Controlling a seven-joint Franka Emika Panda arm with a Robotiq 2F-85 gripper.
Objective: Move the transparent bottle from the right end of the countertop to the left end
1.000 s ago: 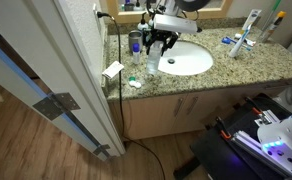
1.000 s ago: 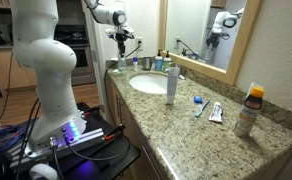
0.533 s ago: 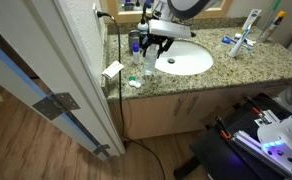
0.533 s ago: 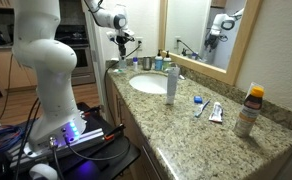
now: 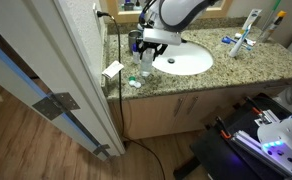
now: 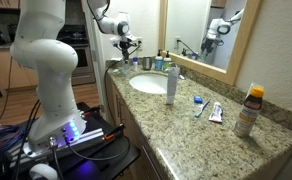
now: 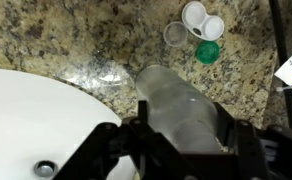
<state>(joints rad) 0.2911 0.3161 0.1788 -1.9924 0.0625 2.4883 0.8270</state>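
gripper (image 7: 179, 150) is pinching the transparent bottle (image 7: 174, 100), fingers snug on both its sides | bottle's sitting over the countertop (image 7: 56, 40) just beside the sink (image 7: 26, 120) rim | clear and green caps (image 7: 201, 25) are lying near it

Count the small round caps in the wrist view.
2, by the white contact lens case at the top: a clear cap left of it, a green cap below. The bottle may hide others.
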